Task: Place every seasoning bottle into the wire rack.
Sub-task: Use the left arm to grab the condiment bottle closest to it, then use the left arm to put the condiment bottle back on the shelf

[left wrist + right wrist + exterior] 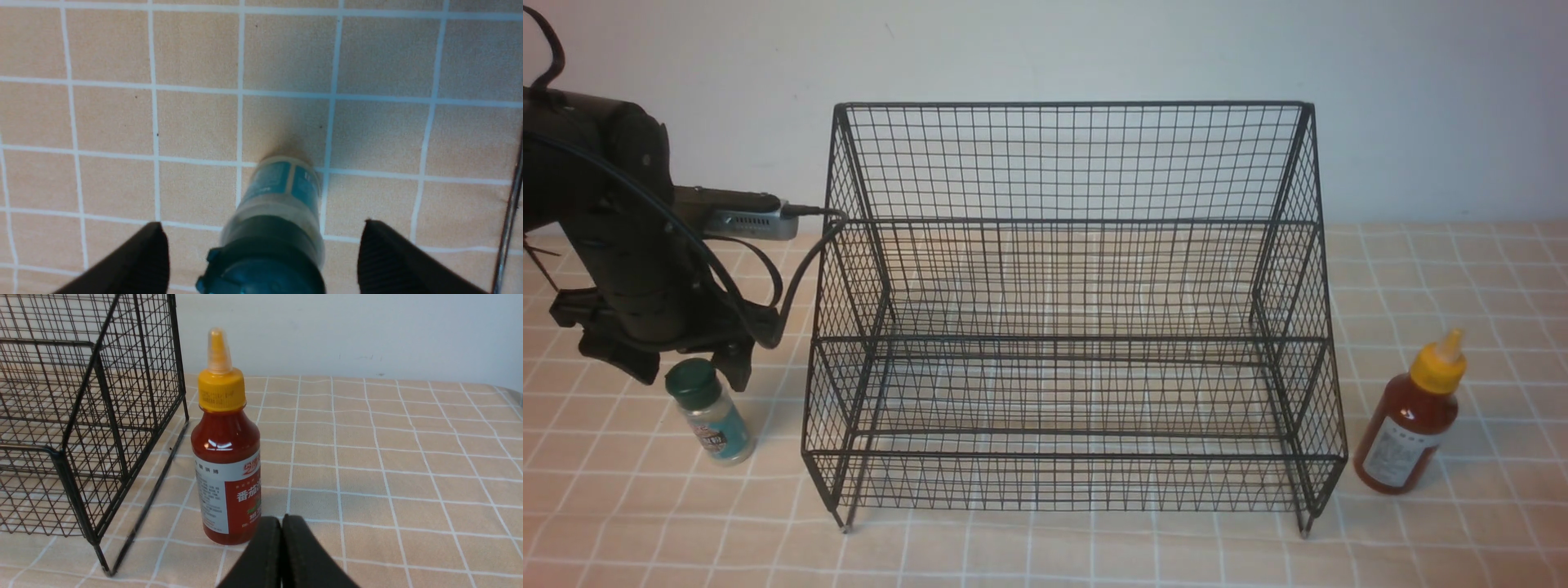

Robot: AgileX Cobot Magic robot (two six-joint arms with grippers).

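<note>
Nearest me, the small shaker (715, 420) stands on the checked cloth (1045, 555), just left of the wire rack (1070, 343). My left gripper (686, 369) hangs over its green cap, spread wide, one finger on either side and neither touching. I judge this to be the grasp of the first bottle: I need to close squarely on the cap or neck, then lift it clear of the rack's low front rail. On the right, the sauce bottle (1409, 425) stands just beside the rack, with my right gripper (282, 526) near it, pinched shut and empty. Further back, the rack's tiers hold nothing.
</note>
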